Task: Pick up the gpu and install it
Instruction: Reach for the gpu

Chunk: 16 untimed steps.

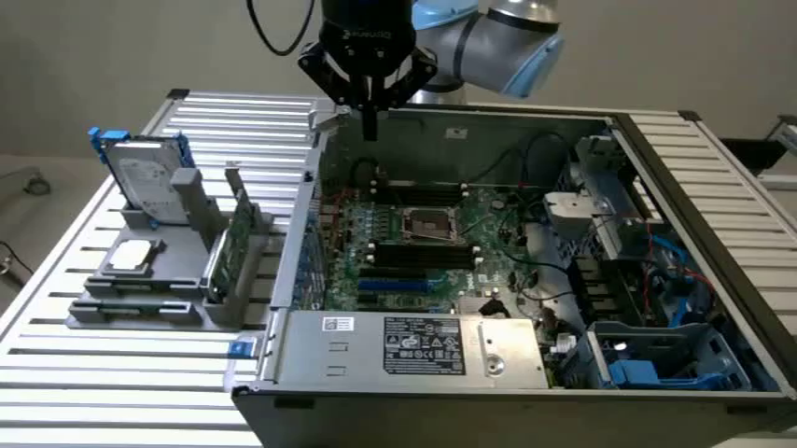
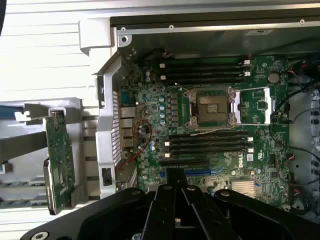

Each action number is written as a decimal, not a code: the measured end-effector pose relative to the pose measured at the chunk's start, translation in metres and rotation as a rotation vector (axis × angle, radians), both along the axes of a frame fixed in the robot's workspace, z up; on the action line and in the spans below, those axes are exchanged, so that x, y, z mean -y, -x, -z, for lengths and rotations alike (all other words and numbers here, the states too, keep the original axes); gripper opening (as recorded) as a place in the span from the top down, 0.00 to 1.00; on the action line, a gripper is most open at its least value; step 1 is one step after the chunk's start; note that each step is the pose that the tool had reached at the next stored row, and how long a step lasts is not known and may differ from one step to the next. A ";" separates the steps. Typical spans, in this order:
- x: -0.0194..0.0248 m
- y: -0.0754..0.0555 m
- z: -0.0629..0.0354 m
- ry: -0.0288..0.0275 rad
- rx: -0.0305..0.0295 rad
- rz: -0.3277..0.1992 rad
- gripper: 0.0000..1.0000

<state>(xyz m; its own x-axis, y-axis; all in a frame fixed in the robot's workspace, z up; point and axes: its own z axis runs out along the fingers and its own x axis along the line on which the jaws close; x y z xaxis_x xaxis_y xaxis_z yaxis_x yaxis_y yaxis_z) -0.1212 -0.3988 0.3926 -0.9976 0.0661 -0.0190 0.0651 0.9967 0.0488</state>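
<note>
1. Step in hand: the pick-up has not begun. The gpu [image 1: 233, 245] stands on edge in the grey rack [image 1: 174, 285], on the table to the exterior view's left of the computer case [image 1: 716, 252], and nothing touches it.
2. Pincer [image 1: 370, 129]: its fingers are pressed together and pinch nothing. It hangs point-down over the motherboard in the open case, near the case wall that faces the rack and well apart from the card.
3. Goal site: the motherboard [image 1: 424, 247] lies exposed in the case, lid off. Its blue card slots [image 1: 388, 279] look unoccupied, as far as I can judge from here.
4. What the pick-up calls for, by my reading: the fingers spread, brought across over the rack, and lowered onto the card's upper edge. They must do so without knocking the hard drive [image 1: 147, 182], which stands just beside it in the same rack. The card is thin and upright, so a squared, centred pinch matters.
5. Surface: a table [image 1: 112, 383] of pale ribbed metal slats carries both case and rack. The slats are level, and bare towards the near edge.
6. Room: a plain light wall [image 1: 112, 47] stands behind. A black cable [image 1: 265, 28] loops down beside the arm [image 1: 498, 33].
</note>
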 end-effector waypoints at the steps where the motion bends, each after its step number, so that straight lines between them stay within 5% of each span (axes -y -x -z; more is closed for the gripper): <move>1: 0.0000 0.000 0.0000 0.0000 0.0000 0.000 0.89; 8: -0.0001 0.000 0.0000 0.0000 -0.0004 0.000 0.89; 16: -0.0016 0.033 0.0017 0.0000 -0.0095 0.000 0.89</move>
<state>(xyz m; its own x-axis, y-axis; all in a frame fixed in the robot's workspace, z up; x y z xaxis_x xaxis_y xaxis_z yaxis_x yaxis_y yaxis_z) -0.1543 -0.3972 0.3909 -0.9978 0.0658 -0.0096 0.0652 0.9967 0.0482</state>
